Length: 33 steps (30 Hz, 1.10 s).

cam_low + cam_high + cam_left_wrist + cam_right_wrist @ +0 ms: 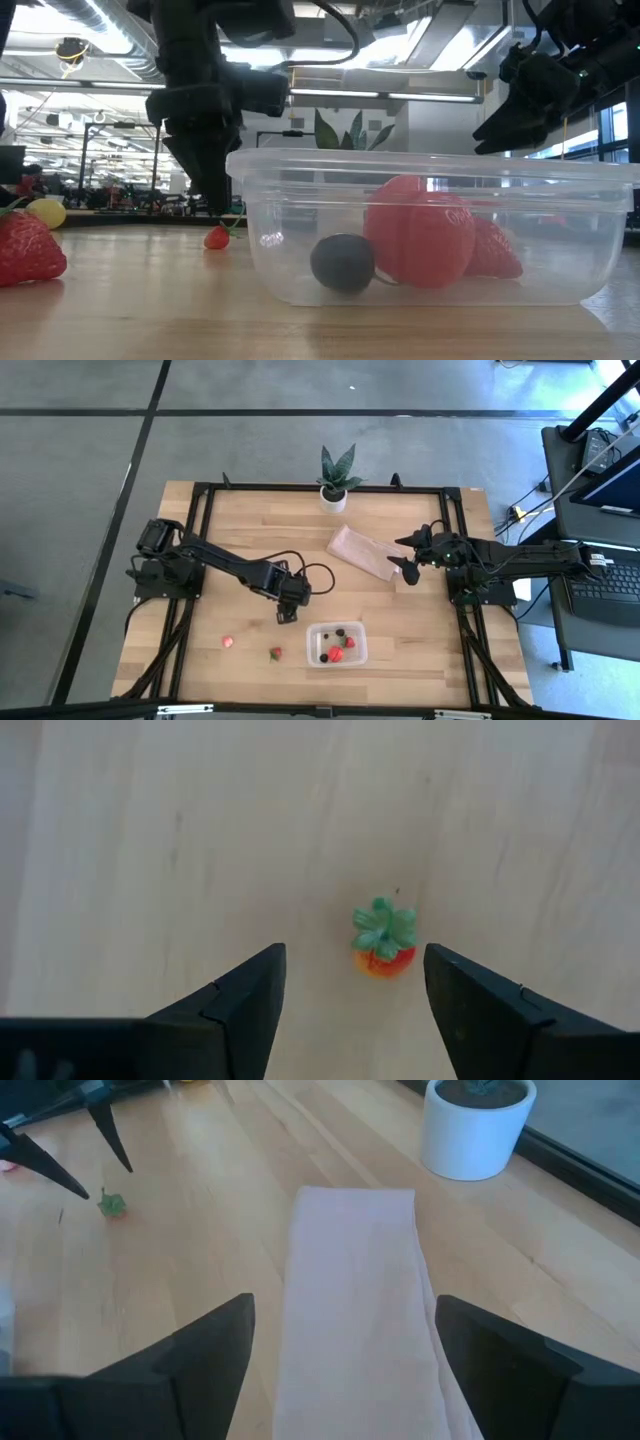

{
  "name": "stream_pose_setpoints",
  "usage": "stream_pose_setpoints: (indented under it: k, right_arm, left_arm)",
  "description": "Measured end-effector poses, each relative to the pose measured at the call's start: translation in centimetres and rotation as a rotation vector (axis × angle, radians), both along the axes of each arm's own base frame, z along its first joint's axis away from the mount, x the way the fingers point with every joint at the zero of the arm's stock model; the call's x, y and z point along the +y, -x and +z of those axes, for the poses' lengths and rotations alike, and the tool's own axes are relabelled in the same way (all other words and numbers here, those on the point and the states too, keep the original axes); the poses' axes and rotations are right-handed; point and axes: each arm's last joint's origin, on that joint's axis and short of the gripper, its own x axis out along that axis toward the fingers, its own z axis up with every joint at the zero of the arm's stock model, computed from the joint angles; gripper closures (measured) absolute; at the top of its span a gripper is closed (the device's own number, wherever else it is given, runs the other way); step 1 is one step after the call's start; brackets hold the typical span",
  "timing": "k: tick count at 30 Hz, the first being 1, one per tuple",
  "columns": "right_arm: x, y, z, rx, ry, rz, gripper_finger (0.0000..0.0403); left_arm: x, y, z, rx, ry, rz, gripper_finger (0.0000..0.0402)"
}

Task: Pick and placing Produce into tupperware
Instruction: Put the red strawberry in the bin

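Left wrist view: open fingers straddling a small strawberry

Left wrist view is showing the left gripper (355,1010) pointing straight down at the wooden table (150,840), its two dark fingers standing apart with nothing between them yet. A small strawberry (384,942) is lying on the bare wood just ahead of the gap, slightly nearer one finger than the other, green top facing the camera. Its long axis seems to be running roughly along the line of approach, so the fingers would be closing across its narrow sides.

From above, this gripper (288,610) is hanging near the table's middle, just beside the clear tupperware (336,645) sitting toward the front edge. Inside are lying a strawberry, a larger round red fruit and some dark berries. Two more fruits are waiting along the front edge, left of the container. The right gripper (408,556) is hovering wide open and empty over a tan sheet (362,550) nearer the back edge, well apart from the fruit, so the left arm is much the nearer. No writing or labels are readable anywhere.
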Motion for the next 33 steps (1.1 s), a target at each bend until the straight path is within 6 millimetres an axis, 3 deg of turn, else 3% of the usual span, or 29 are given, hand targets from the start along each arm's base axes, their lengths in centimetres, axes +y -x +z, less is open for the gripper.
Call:
stream_pose_setpoints:
  k: [13, 22, 33]
  right_arm:
    - [0.0, 0.0, 0.0, 0.0, -0.002, -0.001, 0.0091]
    - [0.0, 0.0, 0.0, -0.002, -0.003, -0.002, 0.0091]
    - [0.0, 0.0, 0.0, -0.004, -0.003, -0.001, 0.0091]
  left_arm:
    - [-0.3, -0.4, -1.7, 0.02, -0.005, -0.006, 0.0185]
    - [0.1, 1.0, -3.9, 0.016, 0.031, 0.016, 0.0194]
    - [0.4, 1.0, -4.1, 0.027, 0.046, -0.008, 0.0224]
